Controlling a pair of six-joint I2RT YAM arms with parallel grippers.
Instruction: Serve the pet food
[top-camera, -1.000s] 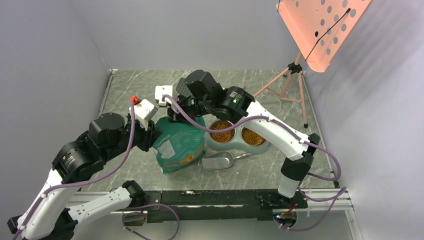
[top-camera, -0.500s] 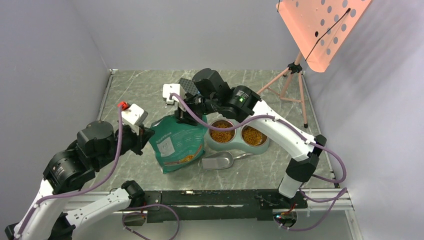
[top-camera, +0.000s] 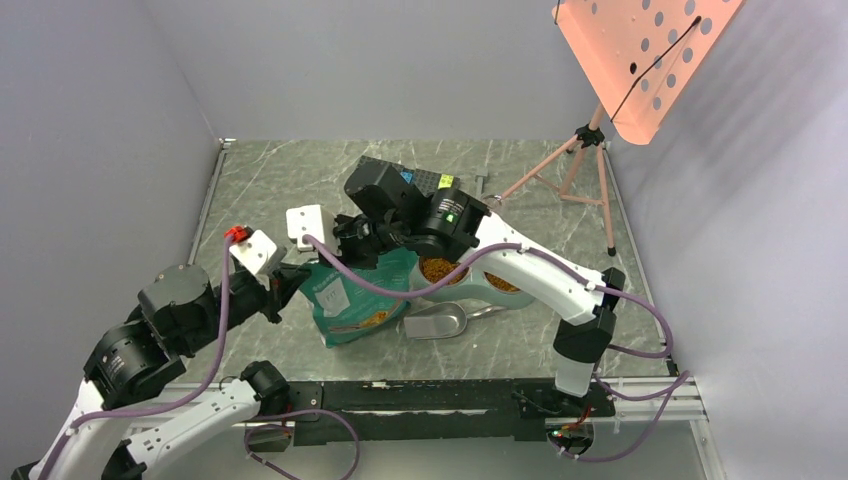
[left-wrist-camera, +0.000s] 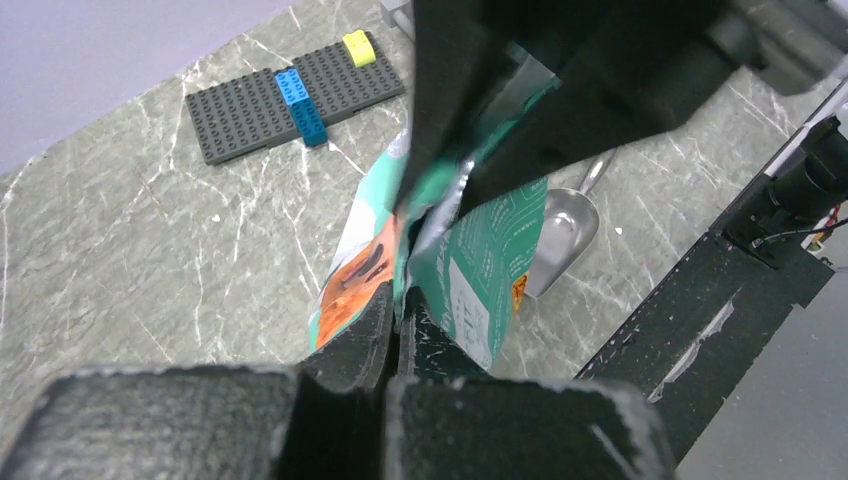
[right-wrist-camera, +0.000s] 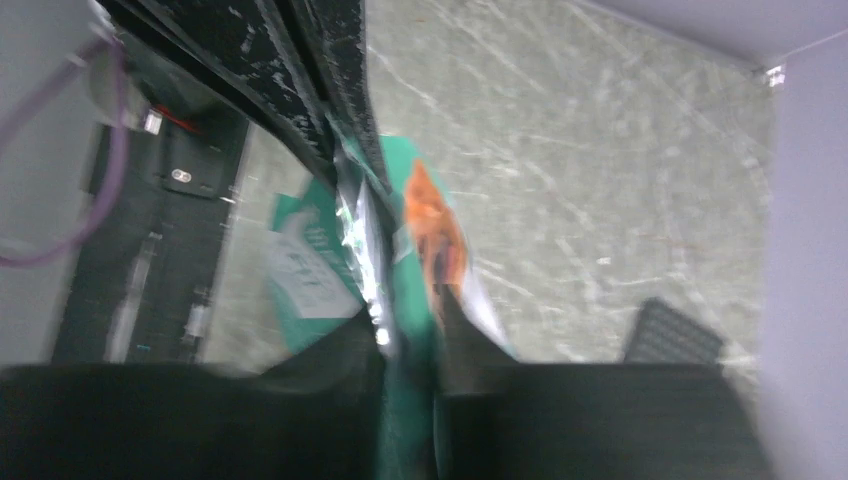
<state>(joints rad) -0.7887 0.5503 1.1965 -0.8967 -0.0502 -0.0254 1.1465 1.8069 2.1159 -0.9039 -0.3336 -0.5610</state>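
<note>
The left arm (top-camera: 150, 345) rises from its base at the near left, folds at the elbow and reaches to the right and a little to the far side. Its wrist is turned so that the left gripper (top-camera: 286, 284) points to the right. Its two fingers are pressed together, with the left top corner of the pouch (top-camera: 355, 300) pinched between them. The right arm (top-camera: 545, 275) goes up from the near right, bends at the elbow and stretches to the left, across the middle. The right gripper (top-camera: 348, 250) points down and to the left. Its fingers stand apart, one on each side of the top edge of the pouch.
</note>
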